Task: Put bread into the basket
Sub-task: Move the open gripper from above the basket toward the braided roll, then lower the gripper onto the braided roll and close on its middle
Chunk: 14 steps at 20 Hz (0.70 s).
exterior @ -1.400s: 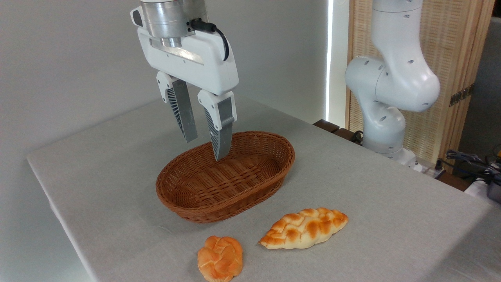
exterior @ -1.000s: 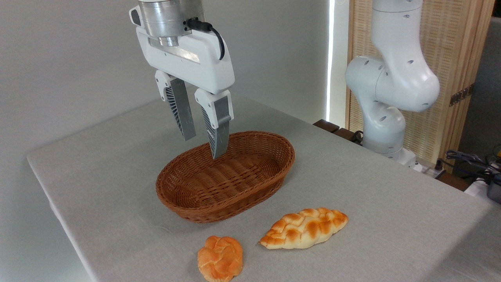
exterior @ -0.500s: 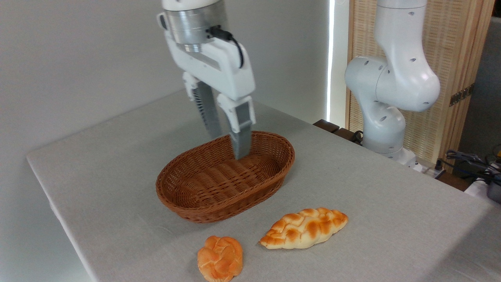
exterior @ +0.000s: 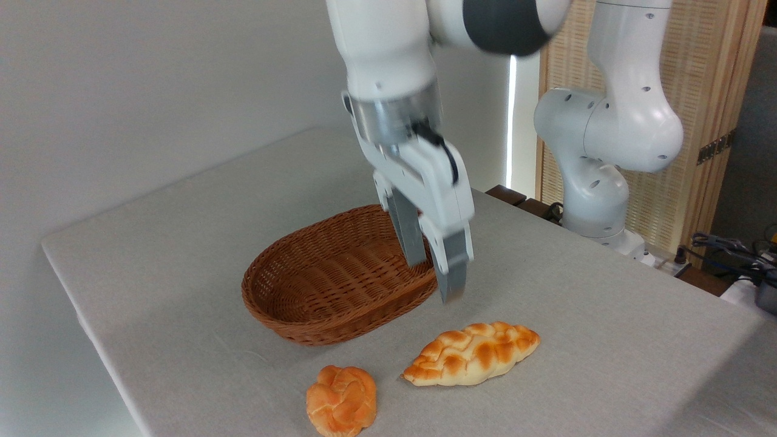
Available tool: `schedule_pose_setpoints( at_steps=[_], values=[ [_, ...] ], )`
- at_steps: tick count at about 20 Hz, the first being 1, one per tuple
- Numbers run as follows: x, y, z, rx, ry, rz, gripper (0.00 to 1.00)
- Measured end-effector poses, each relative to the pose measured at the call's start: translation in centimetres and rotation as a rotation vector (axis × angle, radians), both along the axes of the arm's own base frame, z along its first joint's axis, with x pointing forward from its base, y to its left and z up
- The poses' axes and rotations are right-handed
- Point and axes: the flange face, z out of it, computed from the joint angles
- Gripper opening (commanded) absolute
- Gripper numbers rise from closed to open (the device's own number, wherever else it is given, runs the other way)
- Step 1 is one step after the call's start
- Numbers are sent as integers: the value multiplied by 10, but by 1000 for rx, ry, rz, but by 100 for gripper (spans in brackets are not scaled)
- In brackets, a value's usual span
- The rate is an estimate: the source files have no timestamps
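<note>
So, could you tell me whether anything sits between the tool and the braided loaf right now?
Nothing visible does. The tool hangs open above bare table, the braided loaf just below it; the round bun lies off to the left.

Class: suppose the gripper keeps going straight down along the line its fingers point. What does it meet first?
Probably the grey tablecloth between the wicker basket and the braided loaf. The open gripper seems to hang just behind the loaf, though depth is unclear.

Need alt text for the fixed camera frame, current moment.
A white Franka arm's open, empty gripper hangs just in front of the right end of an empty oval wicker basket on a grey table. A long braided loaf and a smaller round orange knotted bun lie on the table in front of the basket, untouched.
</note>
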Motion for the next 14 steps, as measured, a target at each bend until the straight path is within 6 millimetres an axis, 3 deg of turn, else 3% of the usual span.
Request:
schedule_pose_setpoints(
  at_steps=[3,5,8,14],
  values=[
    [-5,8,-41,-5,-11,9,100],
    [-10,18,-55,9,-3,-10,100],
    [-17,35,-63,13,15,-38,100],
    [-24,35,-80,5,44,-48,100]
  ],
)
